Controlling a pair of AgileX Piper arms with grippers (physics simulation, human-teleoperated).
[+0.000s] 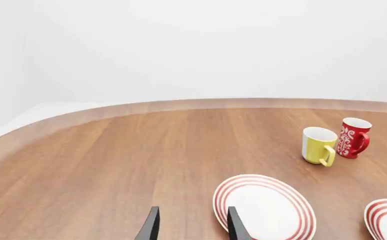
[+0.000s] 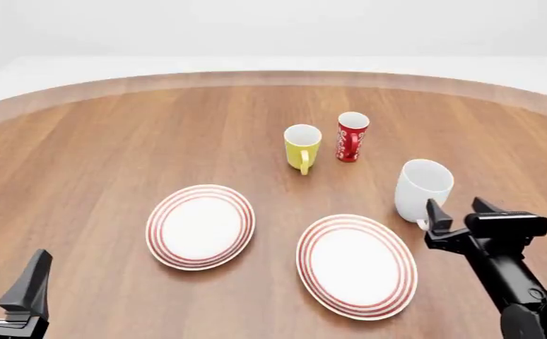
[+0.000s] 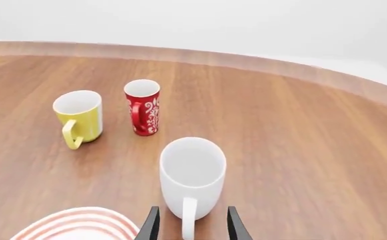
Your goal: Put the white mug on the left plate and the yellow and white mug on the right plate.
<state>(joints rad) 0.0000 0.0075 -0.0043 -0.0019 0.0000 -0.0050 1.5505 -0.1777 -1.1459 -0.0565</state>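
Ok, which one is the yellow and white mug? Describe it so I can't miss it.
Beyond the two red-ringed plates, two small cups stand side by side mid-table. The yellow and white mug is the left one: yellow outside, white inside, handle toward the arms, unlike the slim red cup beside it.

This is a simulated tabletop test scene, not a real room. A wooden table (image 2: 113,141) with a paler rim fills the views, and behind it is only blank, featureless white, with no walls, furniture or windows. The surfaces look smooth and rendered. On the table stand only mugs (image 2: 302,146) and ringed plates (image 2: 201,227), laid out like kitchen crockery for a trial.
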